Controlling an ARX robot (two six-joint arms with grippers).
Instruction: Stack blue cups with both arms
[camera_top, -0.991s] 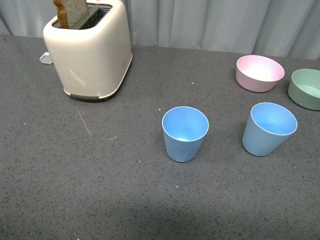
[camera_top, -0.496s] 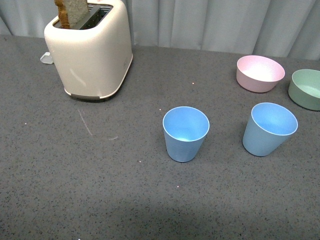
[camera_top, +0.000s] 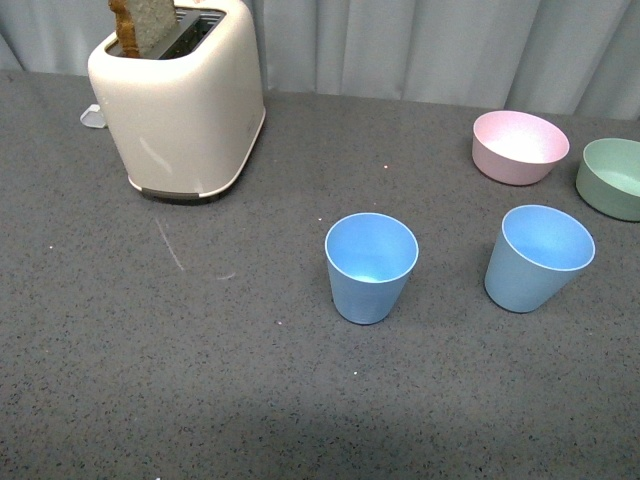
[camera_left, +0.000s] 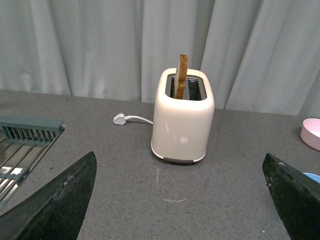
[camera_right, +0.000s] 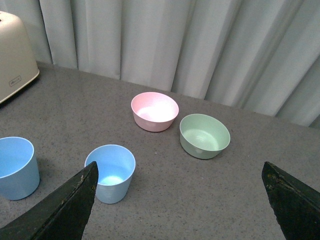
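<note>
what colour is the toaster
The toaster is cream, with a dark strip at its base; best seen in the front view.

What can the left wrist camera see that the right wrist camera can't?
Of the two wrist views, only the left shows the brown slice of bread sticking up from the cream toaster, the white plug with its cord, and a grey-green slatted rack. Of the two, only the right shows the round light green bowl and one of the two light blue plastic cups whole. Both show the toaster, the round pink bowl, the grey tabletop and the pale curtain.
</note>
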